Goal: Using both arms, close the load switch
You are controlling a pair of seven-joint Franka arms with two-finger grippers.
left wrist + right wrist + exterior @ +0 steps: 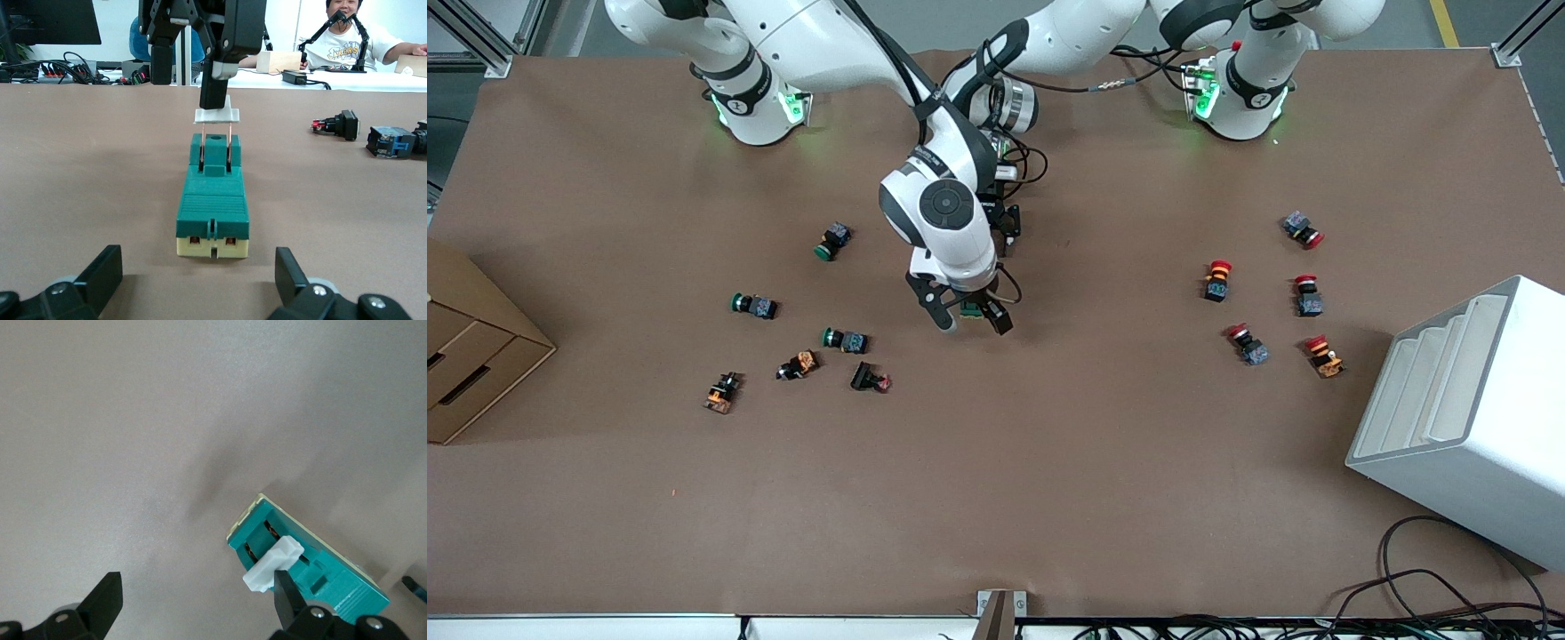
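The load switch (971,309) is a dark green block that lies on the table at its middle. In the left wrist view the load switch (212,200) shows a cream end toward my left gripper, and its white lever (217,115) stands raised on two copper blades at the other end. My right gripper (969,318) is open over the switch, with one fingertip (290,597) against the white lever (272,564). My left gripper (199,283) is open and low at the table, just short of the cream end. It is partly hidden by the right arm in the front view (1003,222).
Several green and orange push buttons (845,340) lie toward the right arm's end. Several red push buttons (1216,279) lie toward the left arm's end. A cardboard box (471,356) and a white stepped rack (1467,409) stand at the table's two ends.
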